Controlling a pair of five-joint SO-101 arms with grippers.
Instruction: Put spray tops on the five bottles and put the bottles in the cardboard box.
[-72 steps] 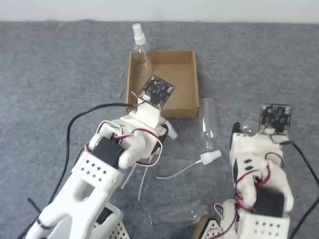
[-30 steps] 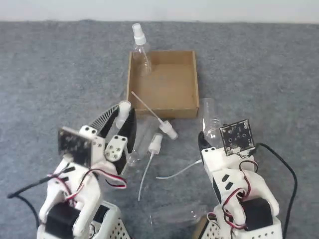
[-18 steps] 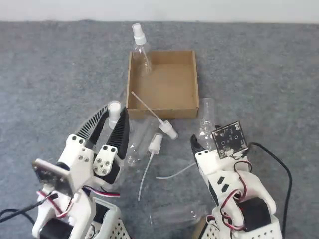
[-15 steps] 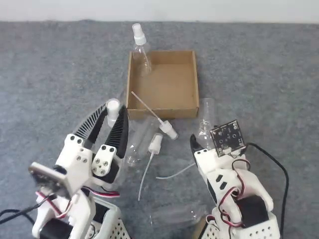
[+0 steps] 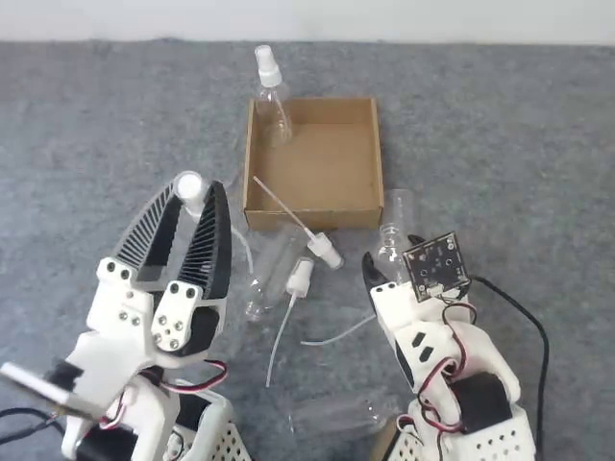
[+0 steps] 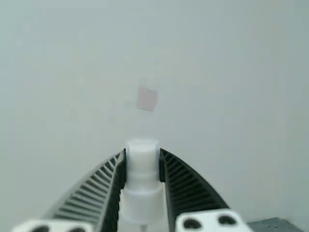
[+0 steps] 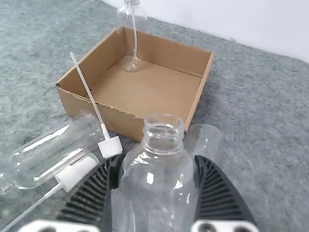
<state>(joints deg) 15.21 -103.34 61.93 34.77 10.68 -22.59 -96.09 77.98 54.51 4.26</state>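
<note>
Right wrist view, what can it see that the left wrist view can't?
The right wrist view has the cardboard box, a capped bottle standing in its corner, two loose spray tops and a lying bottle on the carpet, plus an open bottle in the right gripper. The left wrist view has a white spray top pinched in the left gripper, with a pale wall behind. Both share black ribbed fingers shut on something.
</note>
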